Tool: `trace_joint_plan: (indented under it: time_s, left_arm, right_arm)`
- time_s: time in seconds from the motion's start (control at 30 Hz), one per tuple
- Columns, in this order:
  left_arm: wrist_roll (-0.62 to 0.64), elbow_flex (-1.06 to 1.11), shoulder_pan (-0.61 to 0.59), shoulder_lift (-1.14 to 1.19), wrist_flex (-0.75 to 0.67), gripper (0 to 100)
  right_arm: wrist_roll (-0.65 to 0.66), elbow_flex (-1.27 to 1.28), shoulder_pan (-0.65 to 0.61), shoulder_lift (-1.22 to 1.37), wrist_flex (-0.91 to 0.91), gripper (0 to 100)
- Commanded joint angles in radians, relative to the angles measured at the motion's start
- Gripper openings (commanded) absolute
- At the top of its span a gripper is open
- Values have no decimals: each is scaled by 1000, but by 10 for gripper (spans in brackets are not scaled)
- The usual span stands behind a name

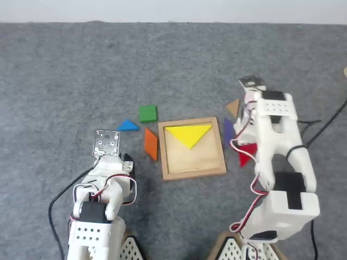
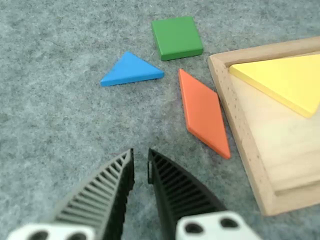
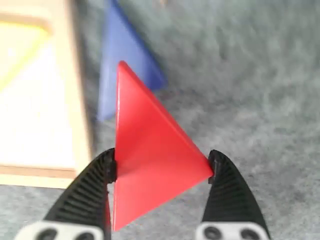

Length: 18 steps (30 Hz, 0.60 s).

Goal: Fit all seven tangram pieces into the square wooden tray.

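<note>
Just right of the square wooden tray (image 1: pixel 192 172), our right hand (image 3: pixel 162 166) pinched the red triangle (image 3: pixel 145 145) by two edges, and we judged it could pivot there and catch on the tray's rim.

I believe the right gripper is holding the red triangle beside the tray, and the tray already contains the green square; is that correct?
Not quite: the piece in the tray is the yellow triangle, as the high view shows; the green square lies outside it. The right gripper does hold the red triangle beside the tray.
</note>
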Motion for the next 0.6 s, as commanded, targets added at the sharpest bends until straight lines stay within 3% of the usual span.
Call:
trace_joint_plan:
  time_s: [0.0, 0.47, 0.57]
  left_arm:
    - [6, -18, -8, -14, 3, 54]
    - [6, -18, -8, -14, 3, 54]
    - [6, -18, -8, -14, 3, 54]
  right_arm:
    - [-34, -101, -71, -22, 45, 50]
    - [-91, -153, -387, -22, 61, 48]
    - [-176, -155, -449, -15, 39, 47]
